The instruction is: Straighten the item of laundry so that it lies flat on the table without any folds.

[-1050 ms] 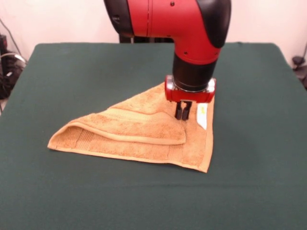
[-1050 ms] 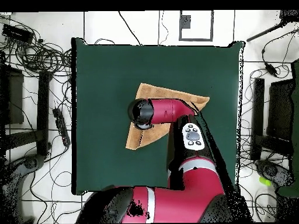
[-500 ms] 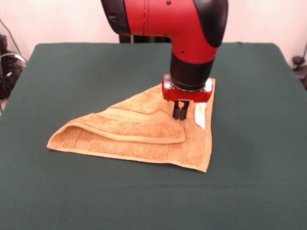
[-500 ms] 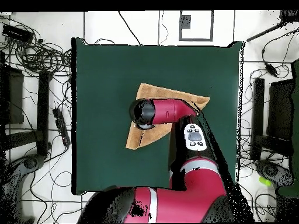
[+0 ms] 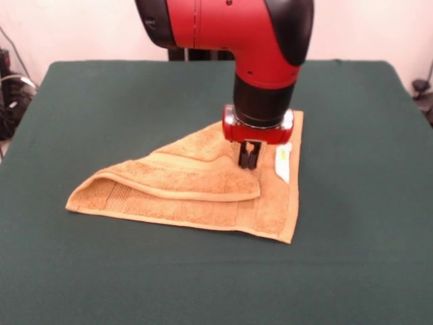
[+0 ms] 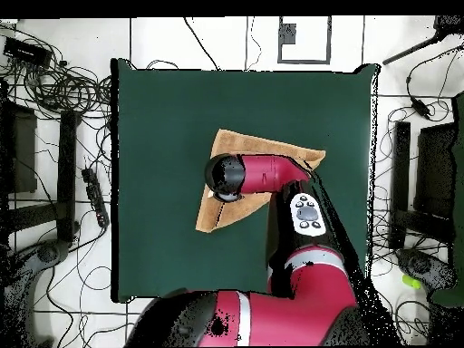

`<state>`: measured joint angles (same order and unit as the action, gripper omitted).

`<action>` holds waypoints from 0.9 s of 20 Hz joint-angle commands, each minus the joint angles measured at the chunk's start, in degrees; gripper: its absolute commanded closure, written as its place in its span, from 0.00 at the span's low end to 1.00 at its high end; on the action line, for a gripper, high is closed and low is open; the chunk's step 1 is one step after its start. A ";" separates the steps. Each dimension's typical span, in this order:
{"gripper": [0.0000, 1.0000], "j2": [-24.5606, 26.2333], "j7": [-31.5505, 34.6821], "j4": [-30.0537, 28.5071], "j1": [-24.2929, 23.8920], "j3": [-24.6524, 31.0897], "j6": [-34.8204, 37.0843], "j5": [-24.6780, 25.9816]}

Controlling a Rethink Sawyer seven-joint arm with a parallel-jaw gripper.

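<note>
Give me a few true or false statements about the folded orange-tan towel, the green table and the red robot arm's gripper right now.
1. The orange-tan terry towel lies fully flat. False: one corner is folded over, making a triangle.
2. The gripper is over the towel beside the small white label. True.
3. The towel hangs off the dark green felt table. False: it lies wholly on the tabletop.
4. The gripper's fingers sit close together. True.

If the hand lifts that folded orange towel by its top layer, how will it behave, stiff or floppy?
Probably floppy: the towel drapes in soft rounded folds. The lifted layer would likely peel back while the rest stays down. It looks light, and its terry pile may cling to the felt table rather than slide. The hand sits at the folded corner.
</note>
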<state>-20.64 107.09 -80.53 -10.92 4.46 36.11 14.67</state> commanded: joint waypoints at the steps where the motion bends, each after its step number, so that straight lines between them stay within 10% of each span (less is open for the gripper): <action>1: 1.00 1.01 1.40 -5.42 -2.31 -1.55 -3.92 4.81; 18: 1.00 -6.03 -1.61 -12.02 -7.63 1.30 -2.16 5.22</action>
<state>-25.51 107.09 -85.83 -17.48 3.75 33.65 17.02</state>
